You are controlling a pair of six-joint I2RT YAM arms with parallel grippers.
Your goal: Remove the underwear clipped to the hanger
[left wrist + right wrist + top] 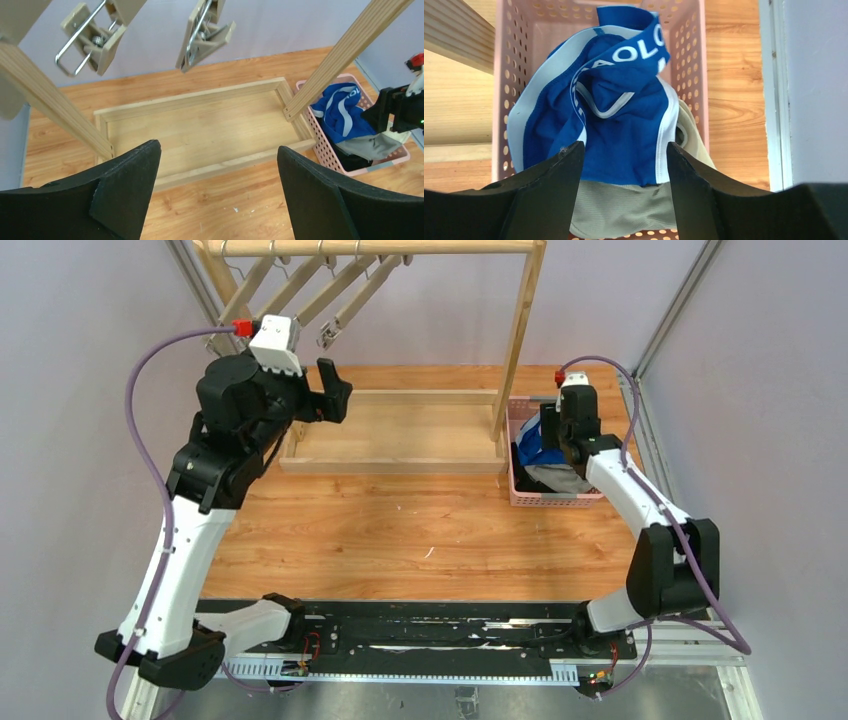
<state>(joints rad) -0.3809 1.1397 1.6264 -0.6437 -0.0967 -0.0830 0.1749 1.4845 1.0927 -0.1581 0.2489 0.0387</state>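
Observation:
The bright blue brief [624,125] with white trim and lettering lies on top of the grey brief [624,210] in a pink perforated basket [504,75]. The pile also shows in the top view [540,445] and the left wrist view [342,115], where the black brief [350,161] peeks out below. My right gripper [624,170] is open and empty just above the pile, over the basket [515,490]. My left gripper [219,165] is open and empty, held high near the rack. The hanger clips [205,35] hang empty.
A wooden clothes rack stands on a shallow wooden base frame [390,466] at the back of the table, with hangers [330,295] on its top bar. One rack leg [520,340] stands close beside the basket. Grey walls and metal rails [640,420] border the table.

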